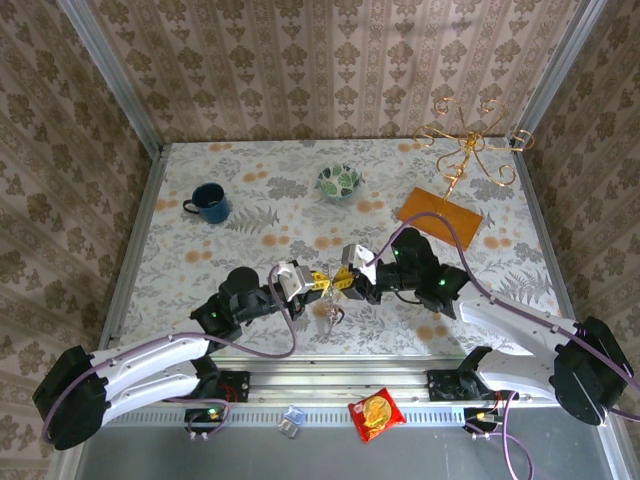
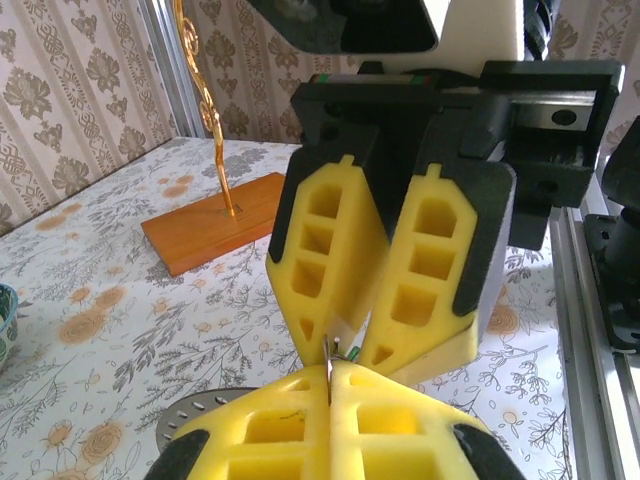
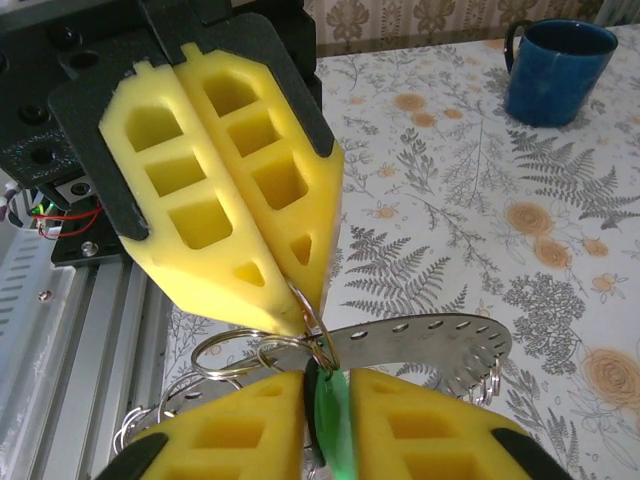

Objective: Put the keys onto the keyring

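Two pincers meet nose to nose above the near middle of the counter (image 1: 262, 215)! The left pincer (image 3: 298, 305) is pressed together, its tips nipping the keyring (image 3: 316, 335), a thin loop caught right at the fingertips. Facing it from the right, the right pincer (image 3: 325, 385) pinches the keys (image 3: 328, 425) by their green head piece, and loose wire rings (image 3: 228, 355) plus a perforated silver strip (image 3: 430, 345) sit just below the meeting point. Whether those hang free or rest on the counter, I cannot tell. My read is that this is the threading step itself, with key and loop touching or very nearly so. The next move looks like a small, careful slide of the key's eye along the loop while the left side holds firm. Any twist could pop the ring loose. The green head sits edge-on between the pads, its long axis apparently running along the right fingers, left to right, pointing left straight at the keyring.
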Action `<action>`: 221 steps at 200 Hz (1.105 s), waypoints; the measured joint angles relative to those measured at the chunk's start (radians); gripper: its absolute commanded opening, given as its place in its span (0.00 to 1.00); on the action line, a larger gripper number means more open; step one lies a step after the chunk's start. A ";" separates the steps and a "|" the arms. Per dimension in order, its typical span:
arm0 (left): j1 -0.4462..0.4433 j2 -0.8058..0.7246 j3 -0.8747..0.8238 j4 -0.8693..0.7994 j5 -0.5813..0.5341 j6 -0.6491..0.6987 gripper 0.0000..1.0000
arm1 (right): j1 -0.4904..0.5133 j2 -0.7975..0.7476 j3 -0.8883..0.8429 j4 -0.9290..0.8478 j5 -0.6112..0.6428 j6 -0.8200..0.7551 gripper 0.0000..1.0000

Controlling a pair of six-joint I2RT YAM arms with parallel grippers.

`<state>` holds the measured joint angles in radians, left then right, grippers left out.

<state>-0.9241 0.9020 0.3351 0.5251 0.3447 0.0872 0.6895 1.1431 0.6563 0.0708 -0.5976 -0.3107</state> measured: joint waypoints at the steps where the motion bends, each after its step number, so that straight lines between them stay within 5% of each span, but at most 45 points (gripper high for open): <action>1: 0.000 0.000 0.000 0.000 0.000 0.000 0.00 | 0.000 0.001 0.000 0.000 0.000 0.000 0.16; 71: -0.001 0.000 -0.002 0.008 0.000 0.004 0.00 | 0.002 0.024 0.037 -0.074 -0.002 -0.031 0.10; 132: -0.006 0.000 -0.002 0.023 -0.004 0.013 0.00 | 0.002 0.029 0.055 -0.116 -0.002 -0.033 0.27; 221: -0.013 0.000 -0.008 0.041 -0.003 0.014 0.00 | -0.006 -0.032 0.035 -0.043 -0.010 0.006 0.26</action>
<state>-0.9375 0.9020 0.3267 0.5659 0.3420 0.1017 0.6834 1.1107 0.6918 0.0277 -0.6075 -0.3046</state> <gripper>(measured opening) 0.049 0.273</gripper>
